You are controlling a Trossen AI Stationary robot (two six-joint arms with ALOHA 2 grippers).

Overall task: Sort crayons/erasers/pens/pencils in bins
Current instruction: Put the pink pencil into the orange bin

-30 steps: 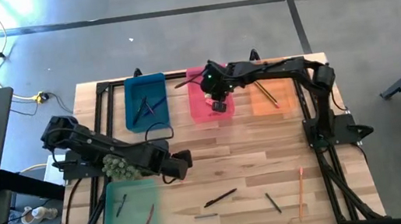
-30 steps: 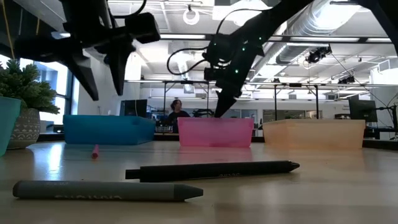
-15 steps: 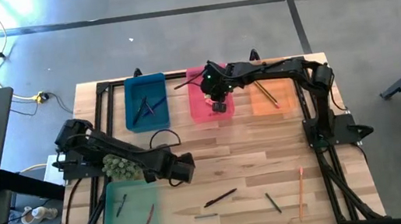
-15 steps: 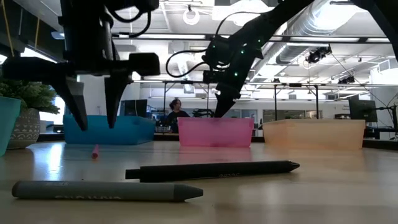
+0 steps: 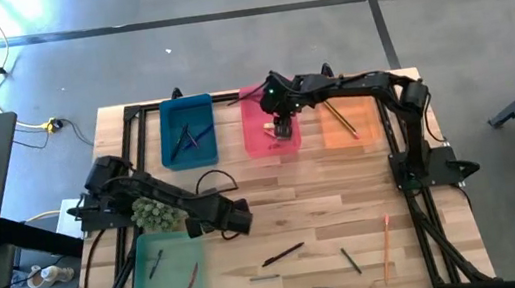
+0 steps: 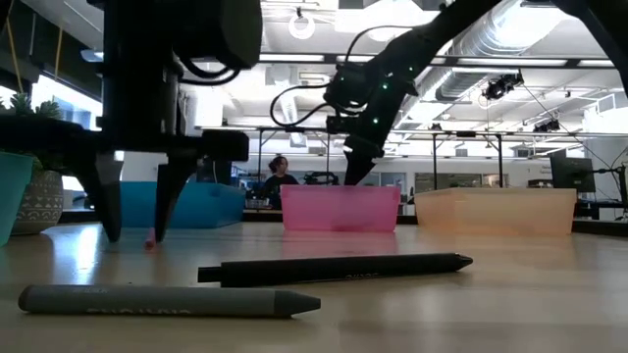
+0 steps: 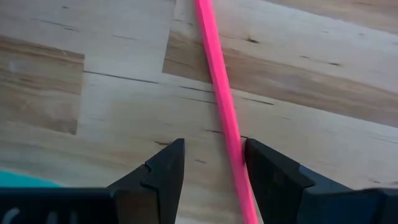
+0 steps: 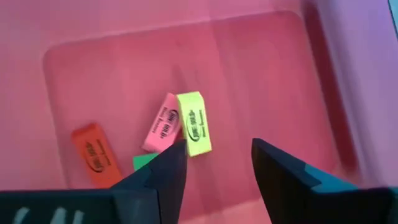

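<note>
Left wrist view shows my left gripper point(image 7: 211, 163) low over the desk point(image 7: 93, 74) with its fingers point(image 7: 163, 169) parted and nothing held, the pink pencil point(image 7: 221, 99) running between them but hugging one pad. I judge that off-centre line the main risk: closing now could push the stick sideways or roll it out, since it is slim and on smooth wood. In the high view this gripper sits just beyond the green bin point(image 5: 166, 277), so a skidding pencil might slide under the arm.

My right gripper point(image 8: 212, 163) hovers inside the pink bin point(image 8: 261, 56), fingers apart and empty, above the yellow eraser point(image 8: 193, 131), pink eraser point(image 8: 163, 122), red eraser point(image 8: 94, 154) and a green eraser point(image 8: 145, 162) partly hidden. If it lifts carelessly, a fingertip could clip the bin wall and shift it.
</note>
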